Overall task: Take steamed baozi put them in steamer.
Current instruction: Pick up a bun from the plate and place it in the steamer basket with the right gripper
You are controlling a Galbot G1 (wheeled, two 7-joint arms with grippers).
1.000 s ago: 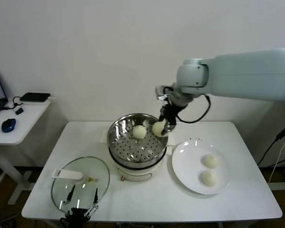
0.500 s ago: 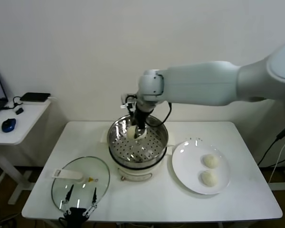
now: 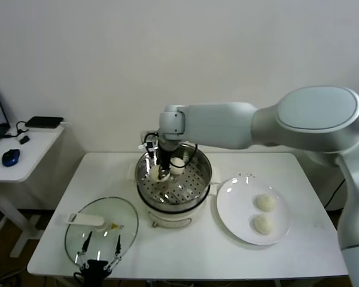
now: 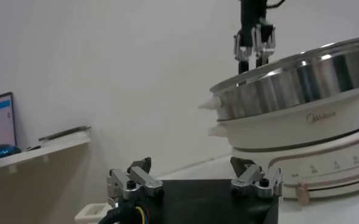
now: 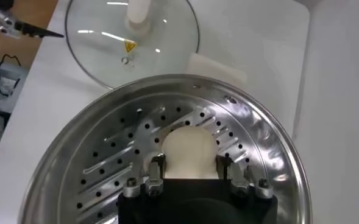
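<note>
1. Inside the round shiny stainless-steel steamer (image 3: 174, 179), at its far left, the right gripper (image 3: 159, 173) clamps one cream-white baozi (image 5: 189, 152); a second (image 3: 178, 167) lies beside it.
2. On the white round plate (image 3: 239, 206), right, rest two more baozi (image 3: 265, 202).
3. The right arm reaches leftward across; the left gripper (image 4: 194, 182) idles, jaws apart, near the flat glass lid (image 3: 102, 230).

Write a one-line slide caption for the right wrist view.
Right gripper shut on a baozi low over the steamer's perforated floor, glass lid lying on the table beyond.
</note>
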